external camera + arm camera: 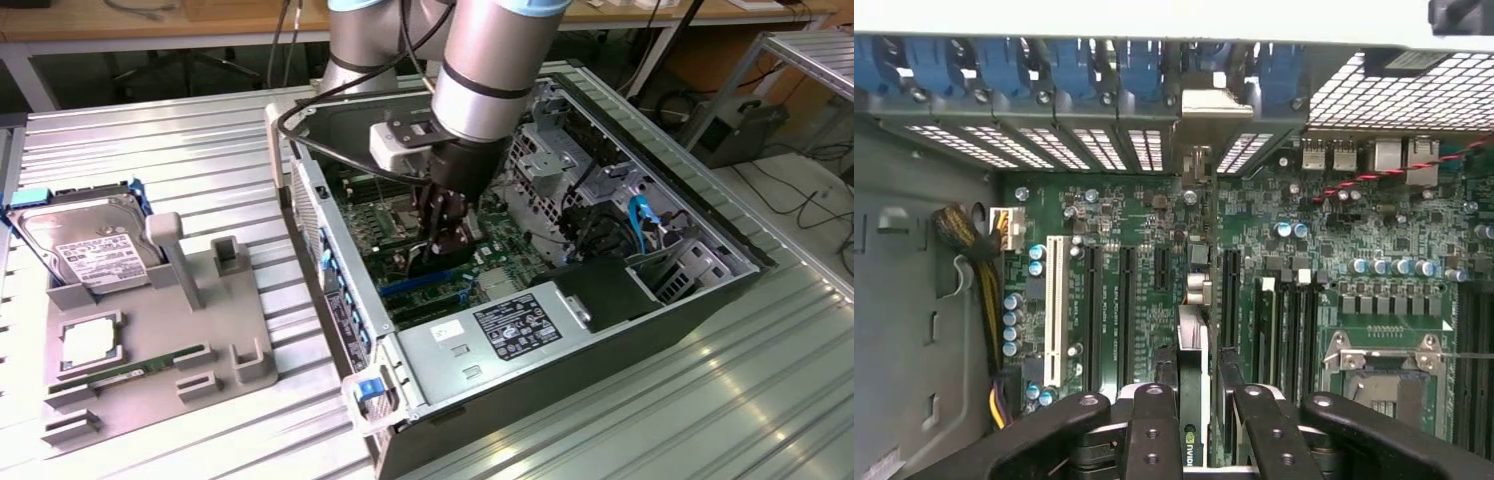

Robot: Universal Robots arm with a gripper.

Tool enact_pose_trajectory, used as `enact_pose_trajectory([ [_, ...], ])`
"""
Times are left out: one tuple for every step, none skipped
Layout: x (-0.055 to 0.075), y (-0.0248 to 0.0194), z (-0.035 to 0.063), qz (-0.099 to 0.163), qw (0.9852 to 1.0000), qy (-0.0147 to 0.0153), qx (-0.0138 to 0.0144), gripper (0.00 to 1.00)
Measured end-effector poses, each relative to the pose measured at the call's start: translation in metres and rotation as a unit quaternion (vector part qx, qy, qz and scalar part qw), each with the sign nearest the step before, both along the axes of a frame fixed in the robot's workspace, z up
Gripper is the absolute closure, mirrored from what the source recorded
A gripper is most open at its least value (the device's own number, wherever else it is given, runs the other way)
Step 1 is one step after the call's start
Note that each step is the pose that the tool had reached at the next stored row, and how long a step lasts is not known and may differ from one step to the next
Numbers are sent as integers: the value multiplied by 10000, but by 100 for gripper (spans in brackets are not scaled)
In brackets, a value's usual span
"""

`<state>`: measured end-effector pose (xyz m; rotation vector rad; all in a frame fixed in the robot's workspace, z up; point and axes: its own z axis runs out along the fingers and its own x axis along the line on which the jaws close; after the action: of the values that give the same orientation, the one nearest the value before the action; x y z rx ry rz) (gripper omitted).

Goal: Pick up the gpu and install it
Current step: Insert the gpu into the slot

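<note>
Black jointed fingers (1154,425) of the hand (1194,420) clamp the gpu (1194,400) — a thin dark card held edge-on — low inside the open black computer case (694,290), over the green motherboard's (1144,260) slots, apparently for seating.

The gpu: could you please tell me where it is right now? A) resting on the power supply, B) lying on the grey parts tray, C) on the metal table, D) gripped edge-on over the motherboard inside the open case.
D: in the wrist view the gripper clamps the gpu edge-on above the motherboard, inside the case.
</note>
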<state>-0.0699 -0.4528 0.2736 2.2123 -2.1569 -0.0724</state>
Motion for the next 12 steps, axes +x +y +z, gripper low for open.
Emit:
enact_pose_trajectory([
  [-4,0,-11,0,10000,-2,0,74],
  [-10,0,-23,0,10000,-4,0,74],
  [-15,0,-35,0,10000,-5,0,74],
  [-16,0,-43,0,10000,-5,0,74],
  [-18,0,-50,1,10000,-5,0,74],
  [-23,0,-58,0,10000,-5,-1,74],
  [-26,0,-65,0,10000,-4,-2,74],
  [-30,0,-72,0,10000,-4,-1,74],
  [-46,-1,-112,-2,10000,-4,-2,74],
  [-47,3,-114,-3,10000,-4,-1,74],
  [-45,13,-109,-4,10000,-5,1,74],
  [-38,62,-73,-3,10000,-5,-1,74],
])
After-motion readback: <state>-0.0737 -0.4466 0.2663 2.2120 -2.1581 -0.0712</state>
